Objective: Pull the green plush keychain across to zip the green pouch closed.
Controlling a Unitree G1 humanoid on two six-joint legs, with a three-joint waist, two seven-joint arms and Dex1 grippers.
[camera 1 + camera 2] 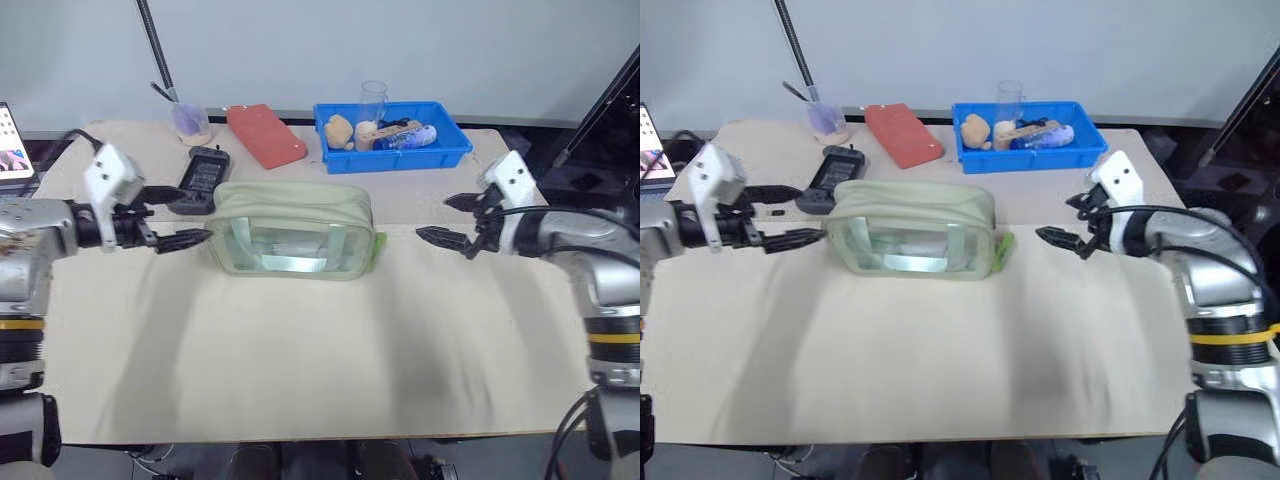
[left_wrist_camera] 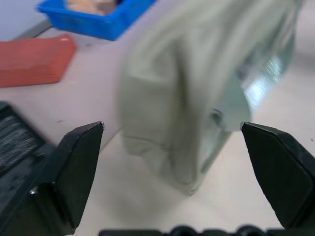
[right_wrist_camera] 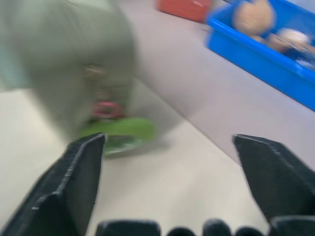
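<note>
Now the green pouch [image 1: 292,230] is sitting mid-table with its zipper drawn shut, and the green plush keychain [image 3: 119,132] is hanging at its right end, resting on the table. Both grippers are standing with fingers spread and holding nothing, the left gripper [image 1: 180,214] just left of the pouch, the right gripper [image 1: 452,220] near the keychain. No readable writing is showing anywhere.

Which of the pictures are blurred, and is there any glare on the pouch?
Right wrist view: green pouch and green plush keychain smeared by blur. Left wrist view: the pouch soft, the tool's fingers sharp. Left eye view: sharp, pale reflections on the clear panel.
</note>
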